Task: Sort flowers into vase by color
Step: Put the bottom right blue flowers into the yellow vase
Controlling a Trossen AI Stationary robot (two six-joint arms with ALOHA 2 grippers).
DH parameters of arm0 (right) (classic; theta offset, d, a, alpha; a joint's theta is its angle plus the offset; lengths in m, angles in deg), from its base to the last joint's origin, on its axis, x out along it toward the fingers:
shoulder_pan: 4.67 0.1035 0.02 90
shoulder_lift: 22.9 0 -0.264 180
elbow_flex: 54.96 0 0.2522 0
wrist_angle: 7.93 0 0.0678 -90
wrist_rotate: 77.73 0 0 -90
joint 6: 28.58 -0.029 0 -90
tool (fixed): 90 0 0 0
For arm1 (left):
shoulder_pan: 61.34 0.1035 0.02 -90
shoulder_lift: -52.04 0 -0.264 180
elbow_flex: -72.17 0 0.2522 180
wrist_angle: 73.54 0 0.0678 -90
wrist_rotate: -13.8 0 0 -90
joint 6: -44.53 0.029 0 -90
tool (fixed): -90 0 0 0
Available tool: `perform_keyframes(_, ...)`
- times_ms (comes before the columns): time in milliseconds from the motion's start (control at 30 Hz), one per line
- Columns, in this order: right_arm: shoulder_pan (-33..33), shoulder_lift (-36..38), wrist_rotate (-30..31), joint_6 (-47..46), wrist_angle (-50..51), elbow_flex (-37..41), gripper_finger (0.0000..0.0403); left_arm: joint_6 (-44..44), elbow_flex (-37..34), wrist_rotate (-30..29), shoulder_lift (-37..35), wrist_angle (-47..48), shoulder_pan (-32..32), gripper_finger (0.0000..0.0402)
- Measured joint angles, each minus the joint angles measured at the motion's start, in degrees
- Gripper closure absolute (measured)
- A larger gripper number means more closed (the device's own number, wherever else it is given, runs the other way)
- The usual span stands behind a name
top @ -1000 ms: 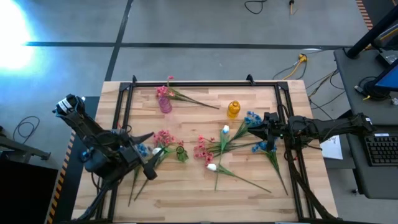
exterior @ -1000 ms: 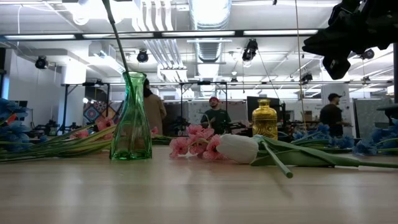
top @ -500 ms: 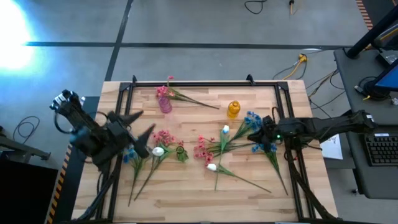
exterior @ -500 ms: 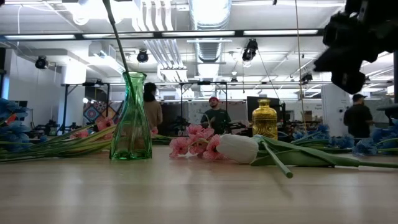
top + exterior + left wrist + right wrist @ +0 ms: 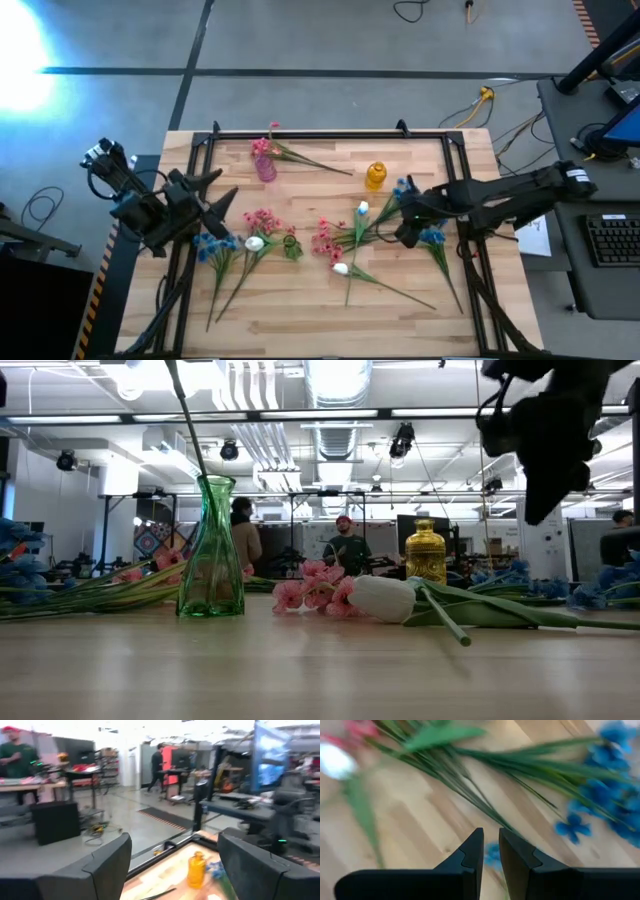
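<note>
Artificial flowers lie flat across the table: a blue bunch (image 5: 214, 244) and a white bloom (image 5: 253, 243) on the left, and pink bunches (image 5: 265, 219) (image 5: 325, 240) and white blooms (image 5: 362, 209) in the middle. More blue bunches (image 5: 404, 188) (image 5: 431, 236) lie on the right. One pink sprig lies behind a pink vase (image 5: 265, 166). My left gripper (image 5: 222, 190) (image 5: 172, 850) is open and raised above the table's left side. My right gripper (image 5: 403, 232) (image 5: 491, 837) (image 5: 535, 510) is slightly open. It points down over green stems (image 5: 470, 785) and a blue blossom (image 5: 492, 856).
A yellow vase (image 5: 375, 176) (image 5: 425, 551) (image 5: 196, 870) stands toward the far edge. In the low view a green glass vase (image 5: 211, 550) holds one stem. A black frame (image 5: 300, 135) runs along the table's edges. People stand in the room behind.
My left gripper rose and drew back from the flowers at the near left toward the far left; the blue bunch and white bloom stay lying on the table. My right gripper sank and tipped downward over the stems.
</note>
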Motion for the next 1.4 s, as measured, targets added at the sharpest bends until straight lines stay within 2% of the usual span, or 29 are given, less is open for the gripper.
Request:
perform_keyframes(167,-1.6,-1.3,0.0,6.1,0.4,-2.2,0.0351,-2.1,0.0,1.5,4.9,1.2,-1.6,0.0122)
perform_keyframes(333,-2.2,1.7,-0.2,8.4,0.6,-2.7,0.0351,-2.5,3.8,0.8,12.7,2.1,-2.0,0.0123)
perform_keyframes(500,-2.3,5.1,-0.7,-2.8,8.0,-2.7,0.0351,0.1,6.5,-0.3,18.0,3.4,-5.7,0.013)
perform_keyframes(600,-1.2,5.8,-1.5,-6.8,13.6,-2.7,0.0351,-2.5,6.6,0.1,18.7,3.3,-7.5,0.0147)
perform_keyframes(667,-1.0,5.9,-2.3,-6.9,15.7,-2.7,0.035,-7.1,5.4,3.0,19.4,5.2,-7.9,0.0163)
perform_keyframes(733,-1.0,5.9,-2.3,-8.2,16.0,-2.7,0.0345,-12.3,3.9,11.5,19.7,9.3,-8.6,0.0179)
perform_keyframes(800,-1.0,5.7,-2.3,-11.0,16.1,-2.7,0.0332,-17.5,3.0,22.2,19.4,14.7,-9.6,0.0197)
perform_keyframes(833,-1.0,5.7,-2.7,-11.3,16.3,-2.7,0.0323,-19.9,2.9,25.7,19.2,17.2,-10.0,0.0205)
perform_keyframes(967,-1.0,5.0,-4.1,-10.0,17.0,-2.7,0.0277,-27.5,3.3,27.9,18.2,23.3,-10.7,0.0244)
perform_keyframes(1067,-0.9,4.6,-4.3,-11.1,16.9,-2.7,0.0236,-32.2,3.8,33.8,17.0,31.0,-11.9,0.0276)
perform_keyframes(1267,-0.7,4.3,-4.3,-15.6,16.7,-2.7,0.0173,-39.3,4.0,32.2,12.6,38.1,-15.1,0.032)
perform_keyframes(1400,0.5,4.2,-7.0,-18.6,16.6,-2.3,0.0146,-49.9,4.0,32.4,9.0,48.7,-17.6,0.0327)
